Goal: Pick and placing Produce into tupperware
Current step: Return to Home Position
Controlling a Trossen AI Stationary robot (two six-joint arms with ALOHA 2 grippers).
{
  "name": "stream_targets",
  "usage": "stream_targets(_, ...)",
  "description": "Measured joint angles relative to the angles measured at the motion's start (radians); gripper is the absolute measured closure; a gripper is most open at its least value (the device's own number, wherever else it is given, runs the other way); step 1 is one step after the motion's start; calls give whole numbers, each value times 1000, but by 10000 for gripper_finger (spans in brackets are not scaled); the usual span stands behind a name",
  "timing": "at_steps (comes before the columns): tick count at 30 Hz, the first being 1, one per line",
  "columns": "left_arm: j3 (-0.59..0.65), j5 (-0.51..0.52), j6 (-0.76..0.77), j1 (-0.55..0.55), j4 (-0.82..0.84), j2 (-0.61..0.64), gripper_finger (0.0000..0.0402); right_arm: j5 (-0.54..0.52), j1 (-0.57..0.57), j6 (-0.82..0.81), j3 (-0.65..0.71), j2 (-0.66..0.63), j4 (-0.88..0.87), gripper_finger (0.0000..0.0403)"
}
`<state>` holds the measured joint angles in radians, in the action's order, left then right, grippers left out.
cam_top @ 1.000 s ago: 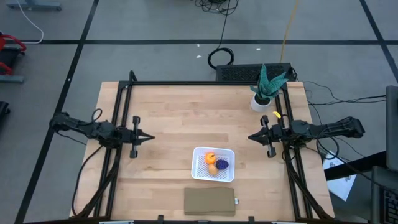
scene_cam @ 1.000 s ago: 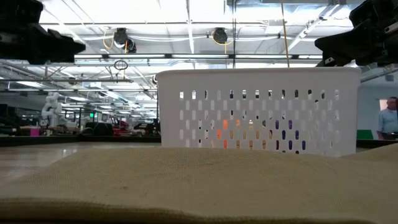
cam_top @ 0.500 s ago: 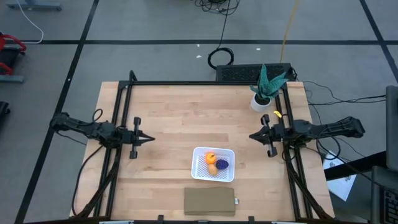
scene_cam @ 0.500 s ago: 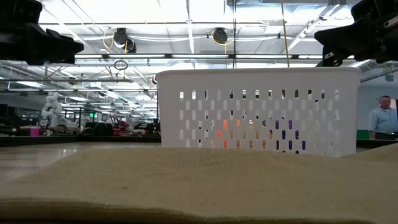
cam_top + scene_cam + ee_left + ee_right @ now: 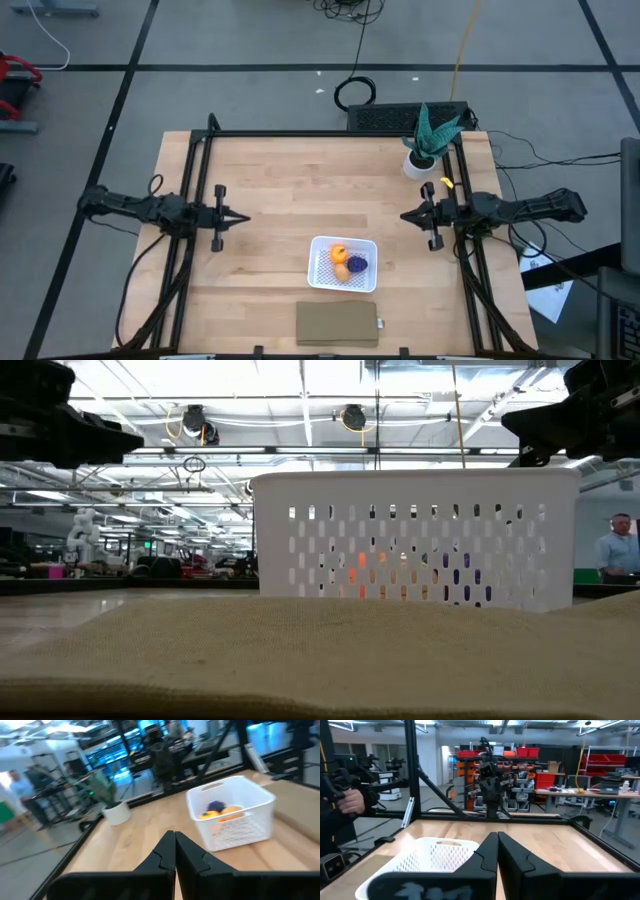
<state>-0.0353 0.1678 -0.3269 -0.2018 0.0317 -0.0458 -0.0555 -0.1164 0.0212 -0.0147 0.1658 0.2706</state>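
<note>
The white tupperware [image 5: 343, 264] stands on the table's near middle and holds all three produce pieces: an orange one [image 5: 338, 253], a dark purple one [image 5: 357, 264] and a tan one [image 5: 342, 271]. Through the wall holes in the low view the orange piece [image 5: 360, 568] and the purple piece [image 5: 458, 570] show. My left gripper [image 5: 243, 218] hovers shut above the table's left side, pointing level toward the right. My right gripper [image 5: 404, 217] hovers shut above the right side, pointing level toward the left. Both are well apart from the tupperware [image 5: 231, 810] and hold nothing.
A flat brown rectangle [image 5: 338, 323] lies at the near edge, just before the tupperware. A potted green plant [image 5: 425, 142] stands at the far right corner. A black frame [image 5: 330, 134] runs along the table's far and side edges. People stand in the room beyond.
My left gripper has stayed about where it was, still shut and level. My right gripper has stayed about where it was. The tupperware and the produce have not moved.
</note>
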Motion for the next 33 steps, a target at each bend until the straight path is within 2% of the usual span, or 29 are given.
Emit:
stream_targets(9,-1,-134,27,192,21,-29,401,2,84,-17,0,0,-47,403)
stream_targets(14,-1,-175,72,274,25,-51,401,4,122,-48,0,0,-68,403)
stream_targets(21,1,-248,78,298,17,-91,401,8,130,-58,0,0,-66,403)
stream_targets(27,1,-371,63,298,-3,-110,401,137,130,-40,0,0,-66,403)
stream_targets(33,1,-421,59,298,-9,-110,401,143,130,-42,0,0,-65,403)
